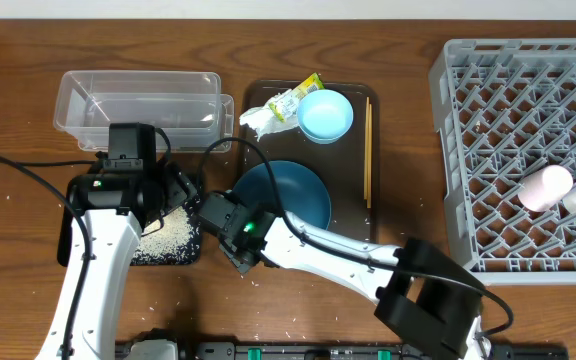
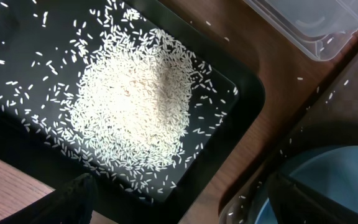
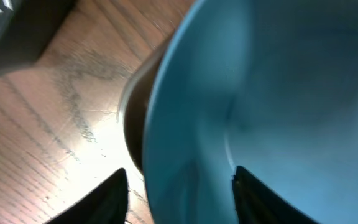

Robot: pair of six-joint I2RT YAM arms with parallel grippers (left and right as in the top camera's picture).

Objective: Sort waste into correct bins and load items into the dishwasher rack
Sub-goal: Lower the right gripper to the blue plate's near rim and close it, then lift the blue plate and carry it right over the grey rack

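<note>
Dark-blue dish [image 1: 286,195], overhead view: round and shallow, it lies flat at the lower middle of the frame on a brown serving tray [image 1: 353,222], which rests on the wooden tabletop [image 1: 368,40]. The right pincer [image 1: 230,228] sits at the lower-left rim, so the dark-blue dish spreads up and to the right of it. The left pincer [image 1: 176,188] hovers further left, over the black tray [image 1: 186,258] that holds the rice [image 1: 173,235]. The right arm is plainly the nearer one. The dishwasher rack [image 1: 528,140] fills the right edge of the frame, well apart from the dish, with bare wood between the serving tray and the rack.

Left wrist view: two dark fingers show at the bottom left and bottom right, spread wide with nothing between them. The rice heap fills the centre, and the dish's edge peeks in at lower right.

Right wrist view: the dish fills the right of the frame, close and blurred. The fingers stand partly spread astride its rim, one [image 3: 114,202] outside over the wood, one [image 3: 247,199] inside the bowl. A sliver of gap shows beside the outer finger, so this reads as not yet pinching. Being round, the dish has no long axis; its rim runs bottom to top between the fingers. The thin rim probably needs a firm grip before any carry.
</note>
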